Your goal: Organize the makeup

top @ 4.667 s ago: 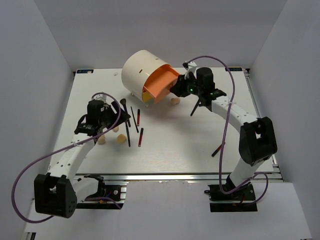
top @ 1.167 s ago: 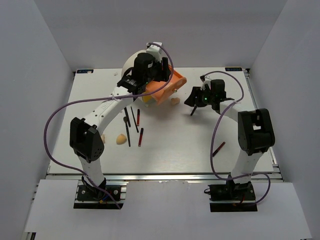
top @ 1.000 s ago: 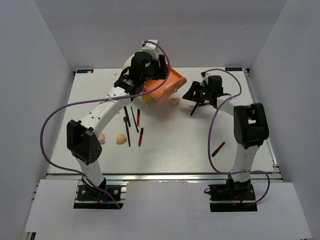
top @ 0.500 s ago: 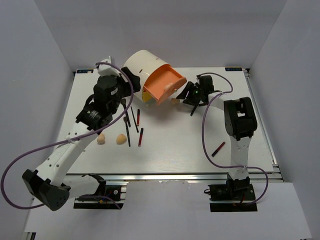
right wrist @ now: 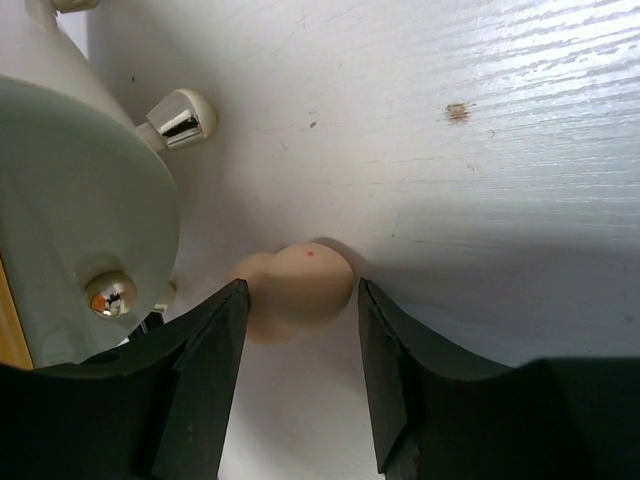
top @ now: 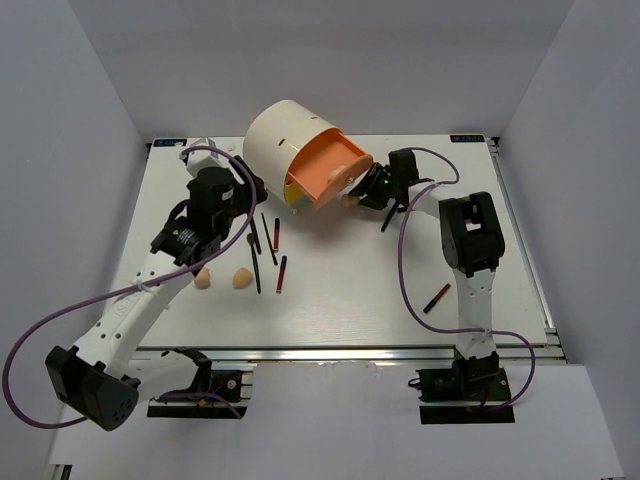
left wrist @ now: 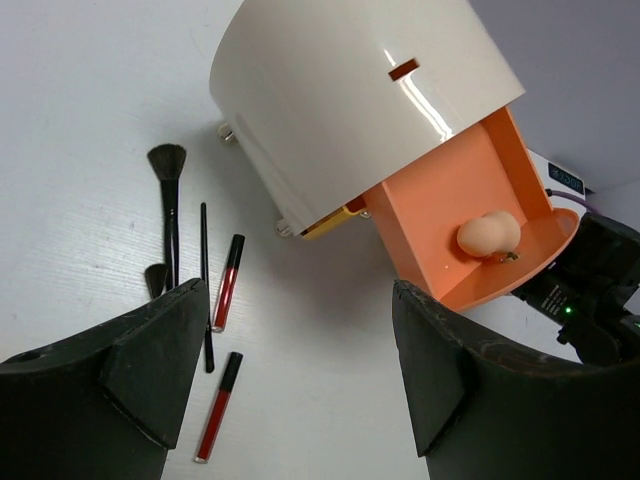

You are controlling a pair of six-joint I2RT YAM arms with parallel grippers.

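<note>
Noted: the left fingers, spread and empty, have withdrawn from the drawer to above the brushes; one sponge now lies in it. The right fingers stand spread astride a second sponge on the table beside the box. Brushes, sticks remain unsorted.

Glossy cream plastic box, shiny chrome foot, matt peach sponge, white grained table

Bright, even light from overhead — shadows on the white worktop stay short and soft. A glare streak marks the cream box. In the right wrist view the fingers are dark, blurred, and shade the surface.
</note>
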